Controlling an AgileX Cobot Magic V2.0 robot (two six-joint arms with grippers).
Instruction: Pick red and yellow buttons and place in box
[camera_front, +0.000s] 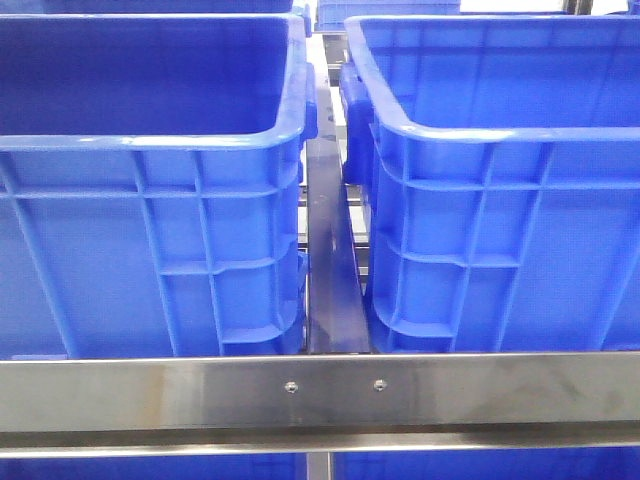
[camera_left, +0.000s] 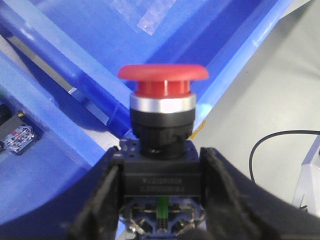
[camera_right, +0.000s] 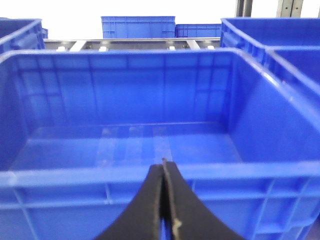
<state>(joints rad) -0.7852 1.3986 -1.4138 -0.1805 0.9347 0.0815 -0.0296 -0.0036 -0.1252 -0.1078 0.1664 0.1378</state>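
Red button upright in left end effector

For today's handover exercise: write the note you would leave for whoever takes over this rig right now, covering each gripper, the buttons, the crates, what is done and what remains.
Left gripper: shut on the red button by its black base, cap up, held above a blue crate.
Right gripper: shut, empty, facing another blue crate whose visible floor shows no buttons.
Yellow button: not in view.
Done: red button picked.
Left: release red into the box, then find, pick and place yellow.
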